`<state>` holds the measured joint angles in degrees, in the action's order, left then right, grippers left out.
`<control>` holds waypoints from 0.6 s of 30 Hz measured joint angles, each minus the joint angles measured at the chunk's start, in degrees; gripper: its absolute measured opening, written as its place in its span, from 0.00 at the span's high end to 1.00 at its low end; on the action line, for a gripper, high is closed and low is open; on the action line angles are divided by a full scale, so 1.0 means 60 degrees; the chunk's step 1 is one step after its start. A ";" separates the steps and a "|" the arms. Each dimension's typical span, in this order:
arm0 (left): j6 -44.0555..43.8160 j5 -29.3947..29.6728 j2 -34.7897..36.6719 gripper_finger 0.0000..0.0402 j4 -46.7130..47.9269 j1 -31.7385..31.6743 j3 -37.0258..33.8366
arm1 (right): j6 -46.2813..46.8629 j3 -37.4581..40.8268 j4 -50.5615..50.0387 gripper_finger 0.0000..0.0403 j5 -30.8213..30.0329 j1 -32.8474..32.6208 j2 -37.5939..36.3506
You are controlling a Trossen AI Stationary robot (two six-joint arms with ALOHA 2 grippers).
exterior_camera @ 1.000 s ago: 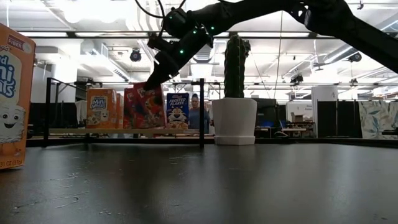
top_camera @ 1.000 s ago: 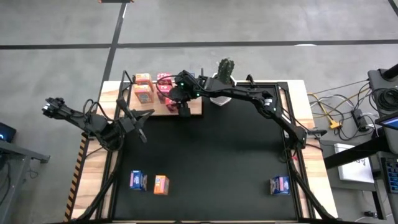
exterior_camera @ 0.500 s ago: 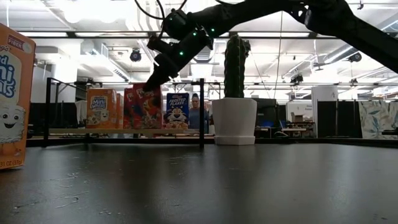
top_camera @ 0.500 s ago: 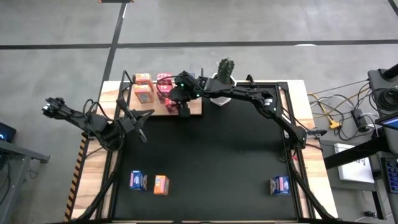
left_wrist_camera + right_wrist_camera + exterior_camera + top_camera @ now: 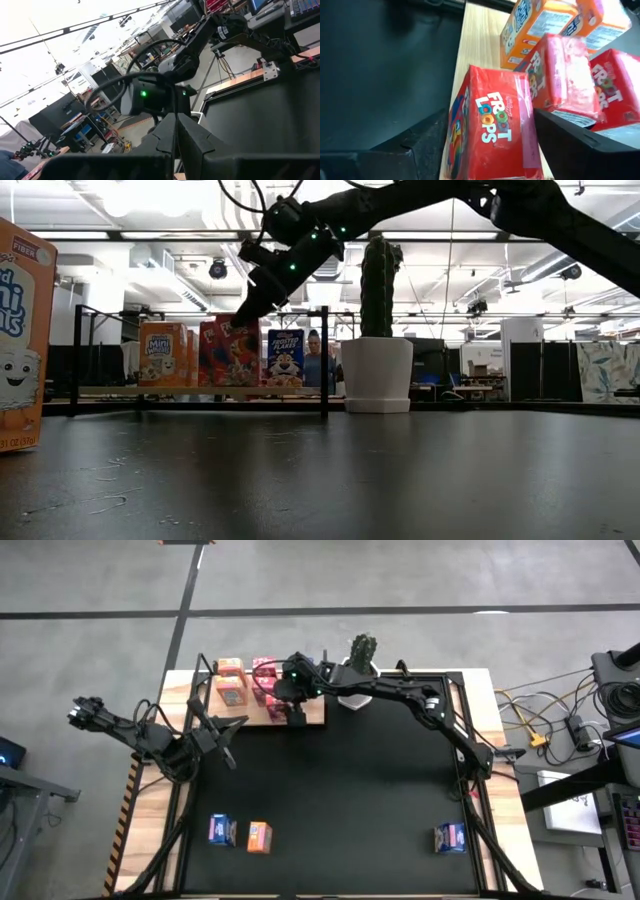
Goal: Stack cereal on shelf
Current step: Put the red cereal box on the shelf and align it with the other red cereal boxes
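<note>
Red cereal box (image 5: pixel 495 132), upright on shelf (image 5: pixel 472 50)

Robotics lab or workshop, open-plan. Concrete floor (image 5: pixel 400 580), exposed ceiling ducts (image 5: pixel 150 255), workbenches (image 5: pixel 470 385) behind (loose cables (image 5: pixel 545 725) beside the table (image 5: pixel 505 790)).

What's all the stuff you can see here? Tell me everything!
shelf: one, light wood, back left of table
mat: one, black, covers the table
orange cereal boxes: three, orange, two on shelf, one on mat
red cereal boxes: three, red, all on shelf
blue cereal boxes: three, blue, one on shelf, two on mat
cactus: one, green, in white pot beside shelf
left hand: dark, shut, left side
right hand: dark, open, either side of front red one
</note>
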<state>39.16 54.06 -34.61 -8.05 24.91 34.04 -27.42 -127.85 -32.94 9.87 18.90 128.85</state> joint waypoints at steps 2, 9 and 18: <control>0.0000 0.0000 -0.0002 1.00 0.0004 0.0003 0.0000 | 0.0067 0.0000 -0.0086 0.29 0.0000 -0.0008 -0.0153; 0.0051 -0.0004 -0.0037 1.00 0.0008 0.0003 0.0000 | 0.0066 -0.0024 -0.1091 0.30 0.0003 -0.0162 -0.1036; 0.0066 -0.0033 -0.0108 1.00 0.0004 0.0001 0.0000 | 0.0069 0.0172 -0.2161 0.62 -0.0222 -0.0058 -0.1310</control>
<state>39.55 53.87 -35.26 -8.03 24.92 34.04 -27.00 -126.82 -45.91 8.54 18.55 120.99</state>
